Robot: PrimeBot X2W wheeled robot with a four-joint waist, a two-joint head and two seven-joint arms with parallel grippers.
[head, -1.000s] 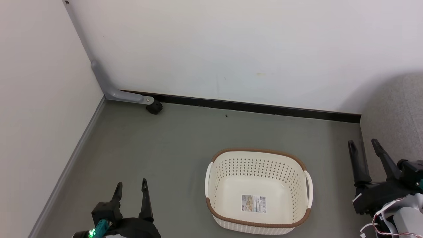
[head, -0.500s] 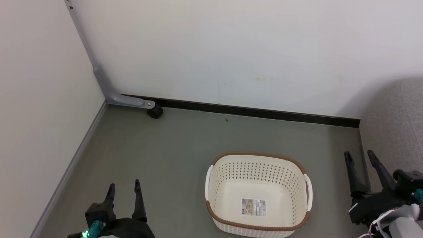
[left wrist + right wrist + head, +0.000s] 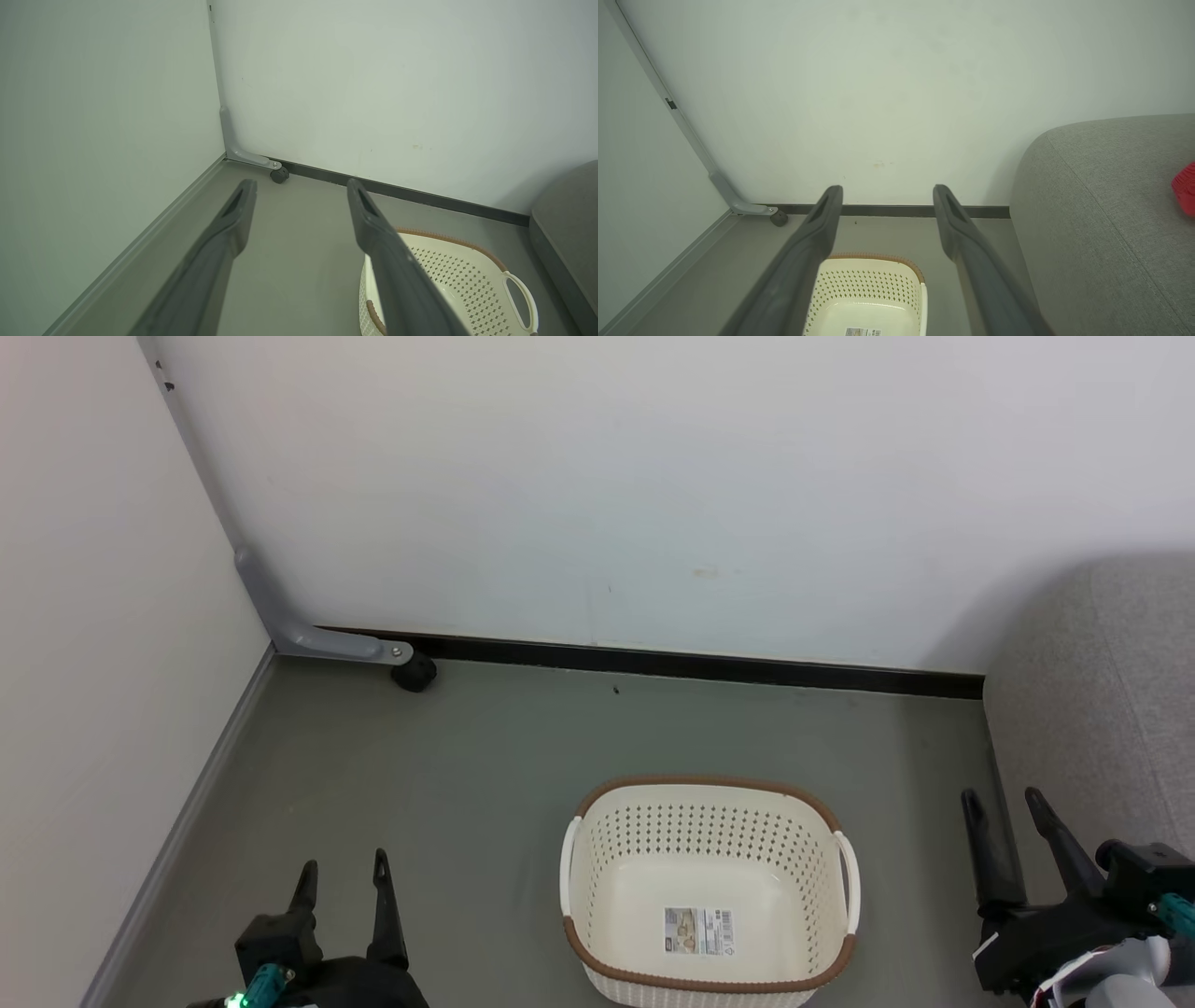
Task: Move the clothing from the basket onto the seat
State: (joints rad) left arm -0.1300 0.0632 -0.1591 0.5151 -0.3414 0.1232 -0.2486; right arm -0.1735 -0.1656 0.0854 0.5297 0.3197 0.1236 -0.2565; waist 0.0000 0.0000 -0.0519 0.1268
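The oval cream-white perforated plastic basket (image 3: pixel 705 782) was seen empty on the floor (image 3: pixel 420 784). Soft red clothing (image 3: pixel 1186 186) was glimpsed at right on the grey upholstered seat (image 3: pixel 1101 210). The left gripper (image 3: pixel 343 861) and right gripper (image 3: pixel 1001 795) were held spread and empty, presumably because unloading was finished.

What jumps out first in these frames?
The cream basket, with just a label in its bottom, sits on the floor between the open left gripper and the open right gripper. To the right, the grey seat has a scrap of red clothing on it at the right wrist view's edge.
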